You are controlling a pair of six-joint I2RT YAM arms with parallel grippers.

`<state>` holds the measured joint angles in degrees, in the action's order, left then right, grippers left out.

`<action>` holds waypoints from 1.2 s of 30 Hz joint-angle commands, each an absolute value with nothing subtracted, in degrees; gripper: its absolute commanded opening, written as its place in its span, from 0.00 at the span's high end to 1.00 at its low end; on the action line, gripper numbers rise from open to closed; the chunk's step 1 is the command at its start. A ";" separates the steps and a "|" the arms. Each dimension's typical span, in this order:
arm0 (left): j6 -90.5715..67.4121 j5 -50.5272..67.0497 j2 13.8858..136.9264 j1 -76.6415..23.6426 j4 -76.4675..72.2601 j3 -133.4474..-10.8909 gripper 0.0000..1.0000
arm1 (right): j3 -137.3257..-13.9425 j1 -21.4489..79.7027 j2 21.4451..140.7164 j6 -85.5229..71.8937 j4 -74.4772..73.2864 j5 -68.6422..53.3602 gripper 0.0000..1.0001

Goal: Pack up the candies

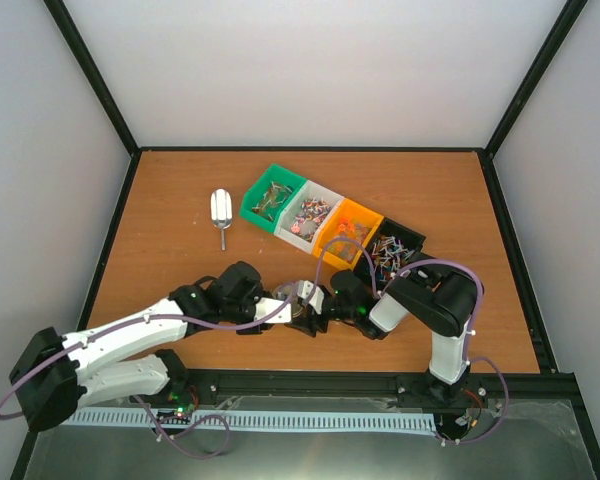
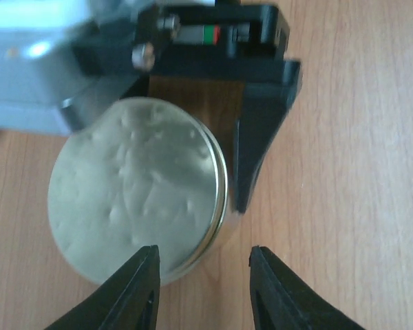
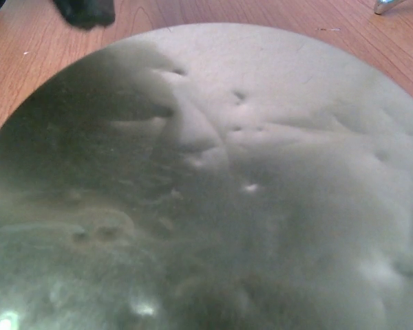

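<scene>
Dented silver tin in right gripper

- Brownish-gold candies: loose heap in the green bin, left end of the row.
- Pink-red candies: heap in the white bin.
- Orange-mixed candies: heap in the orange bin.
- Multicoloured stick-like candies: jumbled in the black bin, right end.

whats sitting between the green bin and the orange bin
A white bin holding pinkish-red candies. It stands in the row directly between the green bin and the orange bin. This shows in the top external view.
</scene>
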<state>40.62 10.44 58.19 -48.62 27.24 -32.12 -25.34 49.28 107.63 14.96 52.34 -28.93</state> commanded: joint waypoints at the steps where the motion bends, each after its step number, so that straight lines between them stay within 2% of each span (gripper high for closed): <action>1: 34.45 9.22 60.79 -52.47 21.07 -34.55 0.61 | -25.12 49.63 109.44 13.51 48.00 -28.24 0.57; 8: 36.17 8.20 66.50 -54.85 15.23 -35.07 0.61 | -25.36 49.66 109.77 13.14 48.07 -28.54 0.57; 13: 39.10 2.80 70.95 -54.81 15.29 -34.71 0.74 | -25.24 49.66 109.62 13.42 48.08 -29.06 0.57; 17: 41.69 1.70 68.76 -52.74 17.19 -31.82 0.83 | -24.72 49.61 109.44 14.30 48.16 -29.61 0.57; 28: 47.81 1.92 58.93 -44.27 26.31 -26.04 0.87 | -23.92 49.60 109.23 14.67 48.25 -29.94 0.56; 30: 46.14 5.11 56.09 -44.21 30.13 -27.71 0.80 | -24.16 49.57 109.29 14.06 48.44 -29.37 0.51; 31: 44.57 6.96 54.54 -44.20 31.57 -28.71 0.72 | -24.15 49.57 109.33 13.92 48.51 -29.35 0.49; 34: 38.11 10.70 51.79 -44.25 33.85 -31.59 0.36 | -24.04 49.57 109.49 13.56 49.15 -28.77 0.44; 35: 35.44 10.94 51.64 -44.29 33.66 -32.16 0.27 | -24.14 49.57 109.54 13.49 49.36 -28.66 0.43; 36: 32.80 10.95 51.99 -44.30 33.07 -32.66 0.22 | -24.10 49.56 109.66 13.34 49.43 -28.50 0.43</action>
<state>42.06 7.99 53.25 -44.38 28.93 -28.45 -25.54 49.19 107.85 14.33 52.62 -28.10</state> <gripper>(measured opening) 0.680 0.796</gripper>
